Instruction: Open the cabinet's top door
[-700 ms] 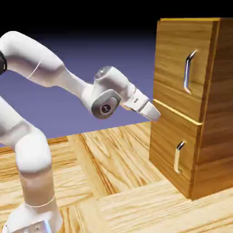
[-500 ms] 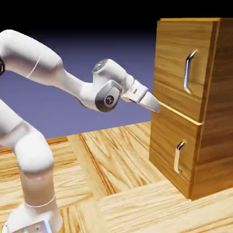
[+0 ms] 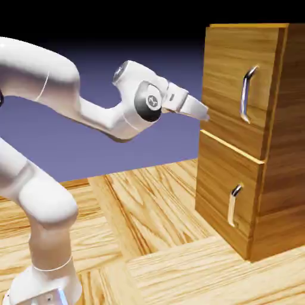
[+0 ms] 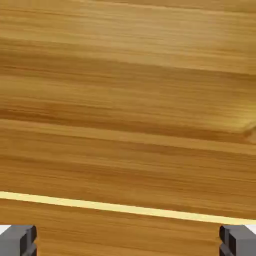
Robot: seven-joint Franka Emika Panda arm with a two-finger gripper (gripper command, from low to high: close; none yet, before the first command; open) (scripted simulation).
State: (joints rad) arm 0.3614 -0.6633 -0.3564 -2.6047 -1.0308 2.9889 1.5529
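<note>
The top door (image 3: 238, 83) is seen on the upper part of the cabinet (image 3: 280, 149), at the exterior view's right, with its long silver handle (image 3: 246, 94) near the right edge of the panel. The door lies flush and shut. In the hand view only wood grain and a pale seam (image 4: 125, 207) are shown; the handle is cut out of that view. The gripper (image 3: 199, 110) is placed just beside the door's left edge, well apart from the handle. Its fingers (image 4: 20, 240) are spread wide, and nothing is held.
</note>
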